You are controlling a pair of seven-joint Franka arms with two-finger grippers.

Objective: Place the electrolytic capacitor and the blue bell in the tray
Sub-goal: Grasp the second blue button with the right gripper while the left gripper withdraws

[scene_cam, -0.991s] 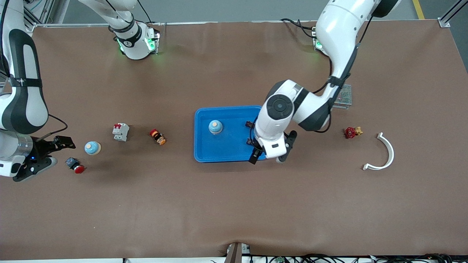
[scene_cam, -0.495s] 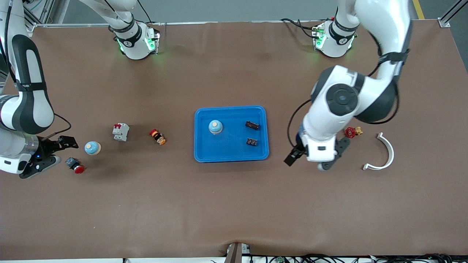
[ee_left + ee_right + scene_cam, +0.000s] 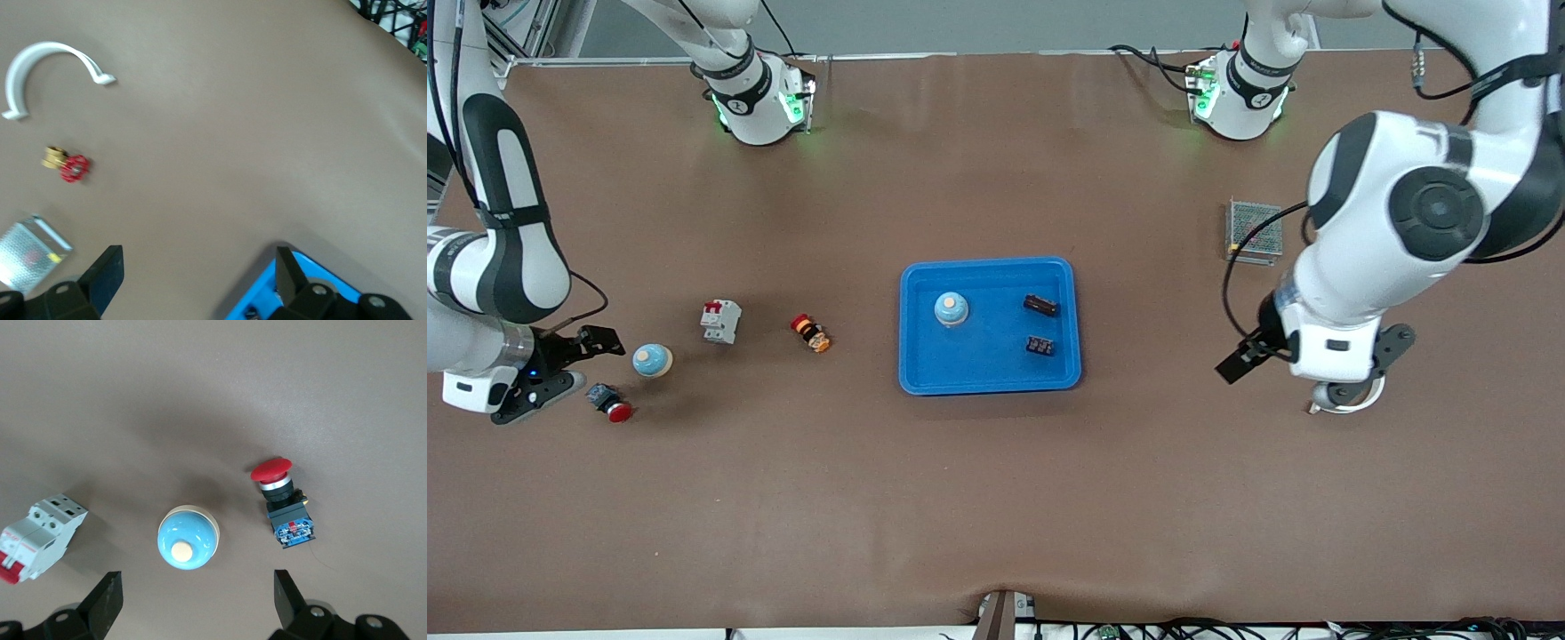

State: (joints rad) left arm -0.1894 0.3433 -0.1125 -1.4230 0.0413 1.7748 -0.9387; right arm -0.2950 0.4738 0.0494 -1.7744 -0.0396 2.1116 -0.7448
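Observation:
The blue tray (image 3: 989,373) lies mid-table; its corner (image 3: 320,280) shows in the left wrist view. In it stand a blue bell (image 3: 951,308) and two small dark parts (image 3: 1040,305) (image 3: 1039,345); I cannot tell which is the electrolytic capacitor. A second blue bell (image 3: 652,360) (image 3: 188,538) stands on the table toward the right arm's end. My right gripper (image 3: 569,364) (image 3: 198,603) hangs open beside this bell, nothing between its fingers. My left gripper (image 3: 1316,356) (image 3: 199,280) is open and empty over bare table between the tray and a white clip.
A red pushbutton (image 3: 609,403) (image 3: 283,500) and a white circuit breaker (image 3: 720,320) (image 3: 37,537) flank the loose bell. A small red-orange part (image 3: 811,333) lies nearer the tray. Toward the left arm's end are a mesh box (image 3: 1255,231) (image 3: 30,250), a red valve (image 3: 70,167) and the white curved clip (image 3: 47,60).
The left arm has swung from over the tray's end toward its own end of the table, uncovering the two dark parts. The right gripper has crept slightly toward the loose bell.

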